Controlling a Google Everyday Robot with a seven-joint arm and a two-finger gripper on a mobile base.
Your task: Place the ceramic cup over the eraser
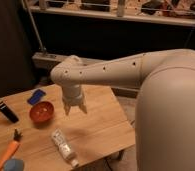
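The ceramic cup is a small round blue shape at the bottom left corner of the wooden table, partly cut off by the frame edge. The eraser, a black oblong block with a pale end, lies at the table's left edge. My gripper hangs above the middle of the table, pointing down, just right of the red-orange bowl. Its fingers stand open with nothing between them. It is well away from both the cup and the eraser.
A red-orange bowl sits between the eraser and the gripper. A flat blue piece lies behind it. An orange carrot-like toy lies by the cup. A white bottle lies near the front edge. A dark shelf stands behind the table.
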